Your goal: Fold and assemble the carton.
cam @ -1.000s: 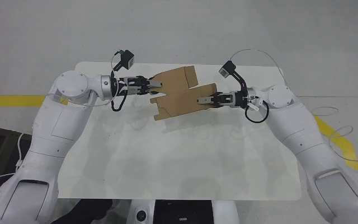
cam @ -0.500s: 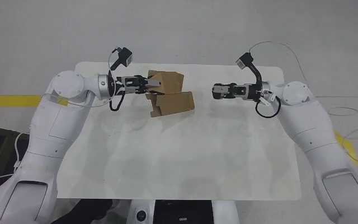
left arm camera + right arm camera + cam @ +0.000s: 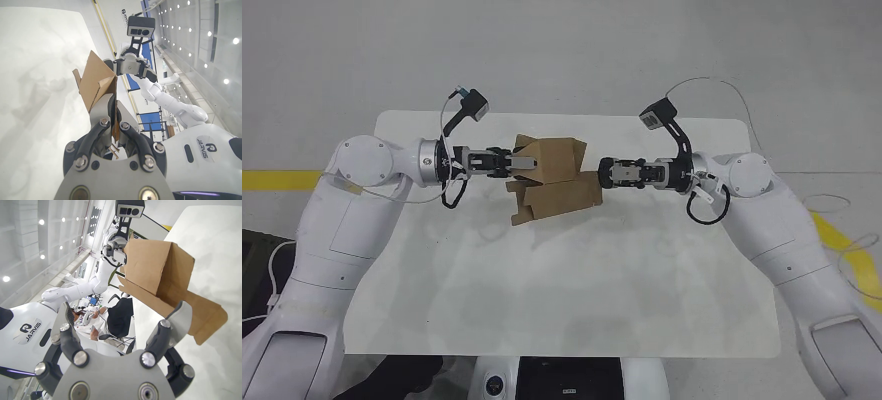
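Table (image 3: 542,300): white; your work hangs over its far middle.

Carton (image 3: 554,165): brown corrugated board, half opened into a sleeve with its flaps loose, held up between the two arms. Judge it light, stiff across the panels and weak at the scored creases. Take it by a panel edge or a flap, not a corner.

Left gripper (image 3: 113,103): clenched on the edge of a carton wall.

Right gripper (image 3: 122,308): jaws spread, grasping nothing, just beside a lower flap. You cannot tell whether a finger touches it. The carton's underside is hidden.

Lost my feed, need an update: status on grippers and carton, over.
Left gripper shut on carton panel. Right gripper open at carton's opposite end. Carton partly opened, flaps unfolded.
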### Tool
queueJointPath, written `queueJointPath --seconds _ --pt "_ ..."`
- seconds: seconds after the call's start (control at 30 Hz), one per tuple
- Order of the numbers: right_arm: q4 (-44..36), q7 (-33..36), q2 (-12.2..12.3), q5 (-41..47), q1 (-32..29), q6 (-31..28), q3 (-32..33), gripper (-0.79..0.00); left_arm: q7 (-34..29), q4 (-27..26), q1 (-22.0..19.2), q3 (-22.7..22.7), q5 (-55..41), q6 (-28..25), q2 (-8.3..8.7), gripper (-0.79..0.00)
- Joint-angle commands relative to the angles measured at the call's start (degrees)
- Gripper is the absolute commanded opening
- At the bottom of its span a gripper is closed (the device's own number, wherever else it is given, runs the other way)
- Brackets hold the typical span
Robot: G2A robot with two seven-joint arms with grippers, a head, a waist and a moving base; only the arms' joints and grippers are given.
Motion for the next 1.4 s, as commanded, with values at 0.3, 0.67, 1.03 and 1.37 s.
queueJointPath --seconds 0.3,0.67,1.03,1.37 --pt "-0.28 -0.98 -1.02 1.93 0.4 -0.99 -2.28 0.0 -2.92 -2.18 1.08 -0.25 -2.23 -1.06 0.17 -0.785" --pt "-0.76 -0.21 -1.8 5.58 0.2 -0.22 -3.26 -0.132 -2.53 -2.41 1.0 -0.04 -2.34 -0.47 0.15 -0.785" --pt "-0.06 0.66 -2.4 8.98 -0.36 0.64 -1.56 -0.197 -2.29 -1.21 0.56 -0.47 -2.38 -0.56 0.21 -0.785" --pt "-0.42 2.76 -3.22 10.94 -1.19 2.75 0.48 -0.215 -2.52 -1.13 0.51 -0.03 -1.93 -0.55 0.18 -0.785"
